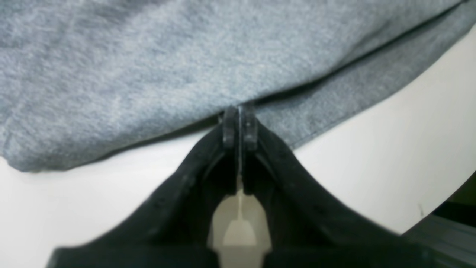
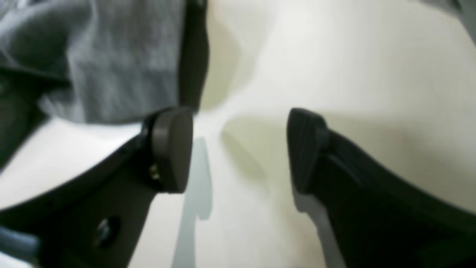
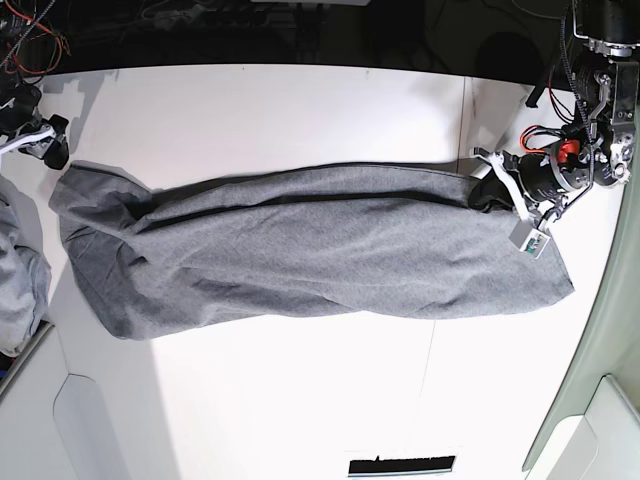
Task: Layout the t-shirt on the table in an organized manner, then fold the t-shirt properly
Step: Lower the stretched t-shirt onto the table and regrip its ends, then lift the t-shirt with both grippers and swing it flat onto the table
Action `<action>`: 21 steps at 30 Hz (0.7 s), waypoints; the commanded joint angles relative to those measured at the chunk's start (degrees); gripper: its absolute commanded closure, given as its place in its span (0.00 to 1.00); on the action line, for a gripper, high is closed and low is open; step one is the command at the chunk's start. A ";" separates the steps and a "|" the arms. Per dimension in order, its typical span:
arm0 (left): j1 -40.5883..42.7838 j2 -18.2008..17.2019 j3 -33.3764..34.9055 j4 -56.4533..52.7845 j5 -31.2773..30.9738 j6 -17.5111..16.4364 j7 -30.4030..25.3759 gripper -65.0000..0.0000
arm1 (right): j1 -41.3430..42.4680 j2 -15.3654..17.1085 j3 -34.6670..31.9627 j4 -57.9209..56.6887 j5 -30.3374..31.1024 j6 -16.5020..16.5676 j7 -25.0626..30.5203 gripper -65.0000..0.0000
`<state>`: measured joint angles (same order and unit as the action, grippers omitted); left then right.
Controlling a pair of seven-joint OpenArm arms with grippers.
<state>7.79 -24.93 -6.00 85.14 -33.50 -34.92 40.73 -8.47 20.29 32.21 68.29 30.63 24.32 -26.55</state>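
White and broad, the surface (image 3: 300,400) is crossed by a thin dark seam, and the t-shirt (image 3: 310,255) is stretched across its middle in a long band running from nine o'clock to three o'clock in the base view. The cloth is not laid flat: it is bunched lengthwise, with creases along its upper edge and a rounded, gathered end at nine o'clock. A paler bundle of cloth (image 3: 18,285) is seen at the nine o'clock edge, apart from the shirt.

At three o'clock the left pincer (image 1: 240,128) is seen pressed tight together at the shirt's edge, where one layer lies over another; the cloth appears to be pinched between the jaws. At ten o'clock the right pincer (image 2: 240,149) is seen spread wide above bare surface, with nothing between its pads (image 2: 173,149); grey cloth lies just beside it, untouched.

The laying-out step is judged unfinished, since no sleeves or neck are spread out. Several failures could be caused from here. If the left end is pulled while the far end is unheld, the whole shirt could be dragged sideways rather than opened. If only one layer is pinched, the layers could be separated unevenly and new wrinkles formed. The neighbouring bundle could be caught by mistake when the right pincer is lowered again.
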 commanded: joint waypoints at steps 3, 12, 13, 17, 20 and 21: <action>-0.44 -0.79 -0.35 0.90 -0.85 -0.07 -0.61 1.00 | 3.23 0.79 -2.08 -2.32 0.04 0.55 -0.39 0.38; -0.15 -0.81 -0.35 0.90 -0.83 -0.07 -0.61 1.00 | 6.36 0.48 -11.06 -2.58 0.22 0.61 -4.61 0.66; -0.15 -0.81 -0.35 0.90 -0.83 -0.07 -0.59 1.00 | 6.36 0.48 -11.17 -2.36 0.28 1.11 -5.03 0.81; -0.15 -0.98 -0.35 0.90 -0.83 -0.07 0.09 1.00 | 6.36 0.50 -10.40 -0.35 1.38 4.96 -4.98 1.00; -0.20 -1.33 -0.46 0.90 -0.83 -0.07 0.24 1.00 | 6.36 0.52 -8.94 3.45 1.97 5.68 -5.68 1.00; -0.35 -1.77 -0.46 0.92 -0.83 -0.07 0.24 1.00 | 6.38 0.52 -8.17 5.31 2.05 5.66 -6.69 1.00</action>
<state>8.08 -25.52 -6.00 85.14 -33.52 -34.94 41.65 -3.03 19.77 23.44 72.51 31.53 29.30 -34.70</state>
